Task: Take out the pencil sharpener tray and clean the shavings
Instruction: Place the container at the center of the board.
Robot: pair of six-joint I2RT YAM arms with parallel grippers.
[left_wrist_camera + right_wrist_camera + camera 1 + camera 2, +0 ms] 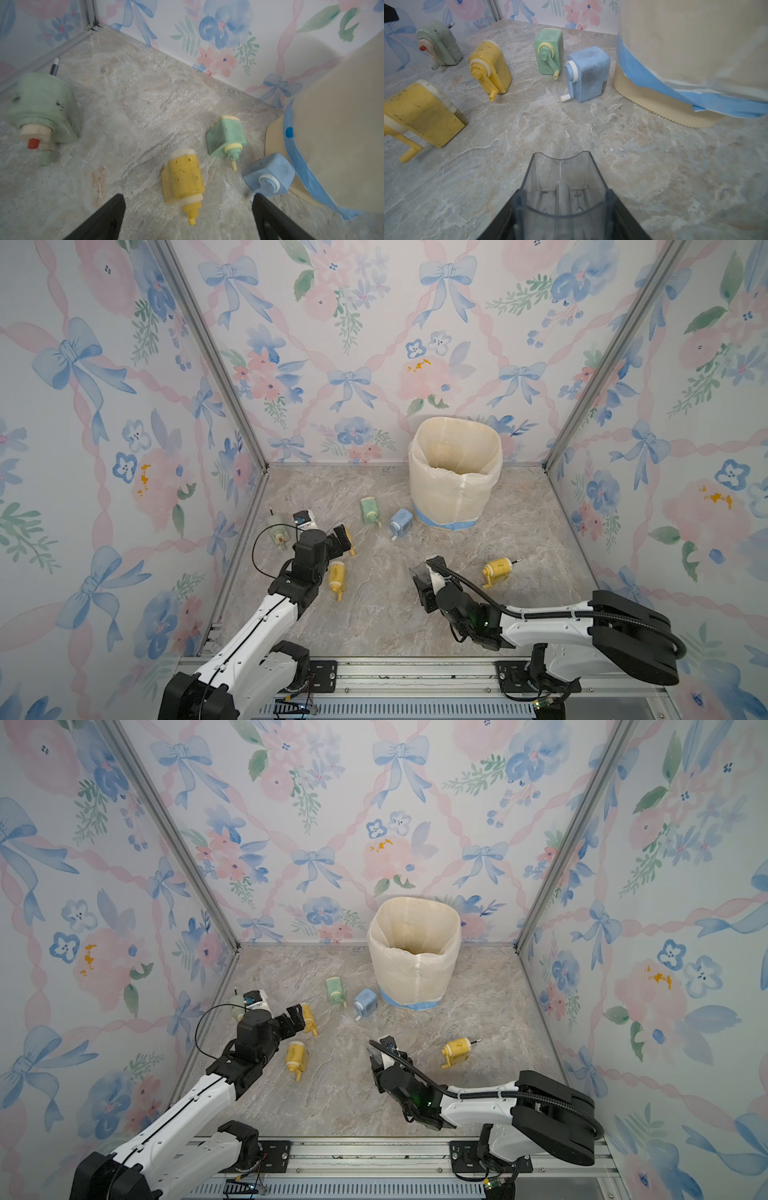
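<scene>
My right gripper [562,199] is shut on the clear smoky pencil sharpener tray [561,182], its fingers pressed against the tray's two side walls. The tray [419,574] hangs just above the marble floor at the front middle, open side showing. No shavings show inside it. My left gripper [188,207] stands wide open with nothing between its fingers. It hovers over a yellow sharpener [182,176] near the left wall, and in a top view the gripper [341,538] partly covers that sharpener.
A bag-lined bin [453,497] with blue tape stands at the back. Scattered on the floor are a green sharpener [370,510], a blue one [400,522], a pale green one [276,531], a second yellow one [336,574] and a third yellow one [496,570].
</scene>
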